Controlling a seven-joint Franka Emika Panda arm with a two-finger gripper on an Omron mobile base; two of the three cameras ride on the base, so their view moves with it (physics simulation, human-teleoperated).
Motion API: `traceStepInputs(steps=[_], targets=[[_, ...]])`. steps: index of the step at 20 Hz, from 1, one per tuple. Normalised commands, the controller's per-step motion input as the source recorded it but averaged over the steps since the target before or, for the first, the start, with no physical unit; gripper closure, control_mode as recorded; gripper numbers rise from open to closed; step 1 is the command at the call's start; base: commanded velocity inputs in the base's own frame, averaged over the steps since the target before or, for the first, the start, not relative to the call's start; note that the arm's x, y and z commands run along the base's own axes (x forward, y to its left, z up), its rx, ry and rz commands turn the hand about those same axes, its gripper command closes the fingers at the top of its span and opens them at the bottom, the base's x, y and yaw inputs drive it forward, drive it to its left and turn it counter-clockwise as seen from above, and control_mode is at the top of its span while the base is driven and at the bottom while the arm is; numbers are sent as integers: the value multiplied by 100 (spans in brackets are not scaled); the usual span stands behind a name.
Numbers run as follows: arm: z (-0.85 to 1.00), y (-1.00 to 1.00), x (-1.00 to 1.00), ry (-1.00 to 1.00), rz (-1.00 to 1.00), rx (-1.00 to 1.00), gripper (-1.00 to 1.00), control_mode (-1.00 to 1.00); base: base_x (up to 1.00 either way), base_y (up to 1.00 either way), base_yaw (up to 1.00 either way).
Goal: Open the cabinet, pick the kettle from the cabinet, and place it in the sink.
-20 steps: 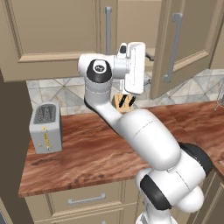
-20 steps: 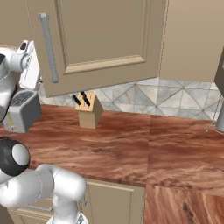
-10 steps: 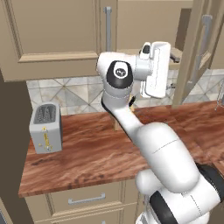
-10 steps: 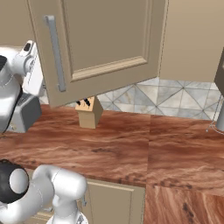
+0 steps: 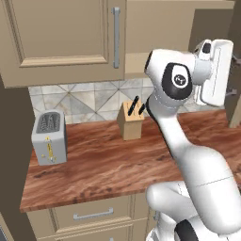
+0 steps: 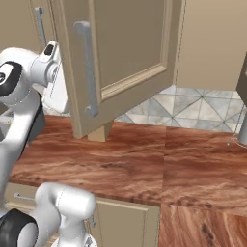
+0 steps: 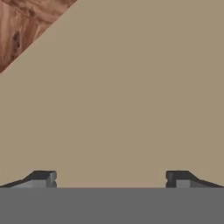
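Reddish wood countertop runs across the lower half of both base views, backed by grey diamond tile, with a boxy toaster at the left of the left base view and a knife block near the middle. Above it, the cabinet has one door shut at the upper left of that view, while its other door stands swung well out over the counter, filling the upper centre of the right base view with its long grey bar handle facing the camera. So the opening step looks done, or nearly so. The gripper has its two dark tips spread about as wide as they go and holds nothing; between them the hand view gives plain beige panel, with a corner of countertop at the upper left, so the hand seems to sit close against a cabinet face. The white hand hangs at the upper right of the left base view. I cannot make out the kettle from here. Picking it out and carrying it to the sink are both left to do, by my reckoning.
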Motion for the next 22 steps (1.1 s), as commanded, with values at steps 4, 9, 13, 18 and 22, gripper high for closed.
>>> traceStepInputs(steps=[4,9,13,18,22], targets=[[16,-100,-45,-3,2,12,-100,-100,0,0,0],[7,-100,-38,-1,2,16,-100,-100,0,0,0],[1,-100,-28,0,2,16,-100,-100,0,0,0],[0,-50,-12,0,0,13,-100,-100,0,0,0],[-1,0,0,0,0,4,-100,-100,0,0,0]])
